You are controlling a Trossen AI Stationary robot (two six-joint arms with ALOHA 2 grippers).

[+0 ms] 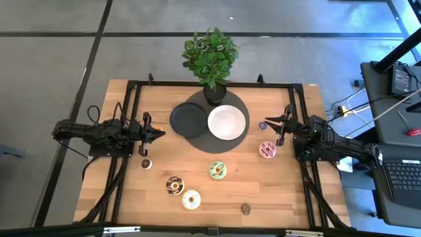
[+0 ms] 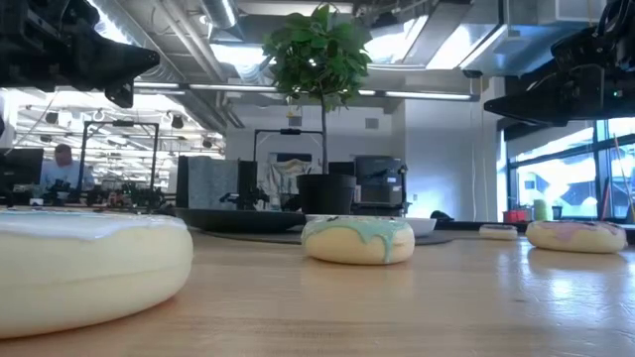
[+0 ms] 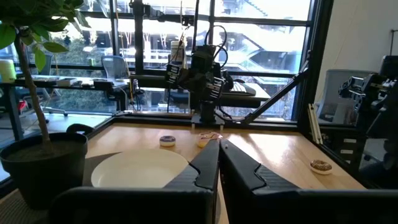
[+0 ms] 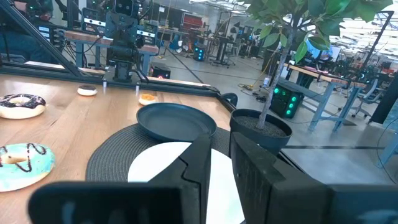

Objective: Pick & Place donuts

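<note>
I work over a pale wooden table [image 1: 276,191] with a dark metal frame along its edges, standing on a grey floor crossed by dark lines. Past the far edge there is an open workroom with big windows, ceiling pipes and strip lights, desks and screens; a person sits far off at the left in the low view. A potted plant [image 1: 211,59] stands at the far middle of the table, on a round dark mat [image 1: 197,139] that also carries a black plate [image 1: 187,120] and, to its right, a white plate [image 1: 227,122].

My left gripper [image 1: 158,133] hangs above the left side of the table, jaws pressed together with nothing between them. My right gripper [image 1: 275,126] hangs above the right side, pointing toward the middle, jaws a narrow gap apart and holding nothing.

The donuts all lie flat, holes facing up; being round rings, they show no long axis. The pink donut [image 1: 267,150] lies just near of my right gripper. The green donut [image 1: 218,170] sits near the table's middle, the chocolate donut [image 1: 174,185] and the cream donut [image 1: 191,199] nearer and to the left, side by side. A tiny brown one [image 1: 146,163] lies below my left gripper, another tiny one [image 1: 245,209] by the near edge, and a small one [image 1: 262,125] right of the white plate.
</note>
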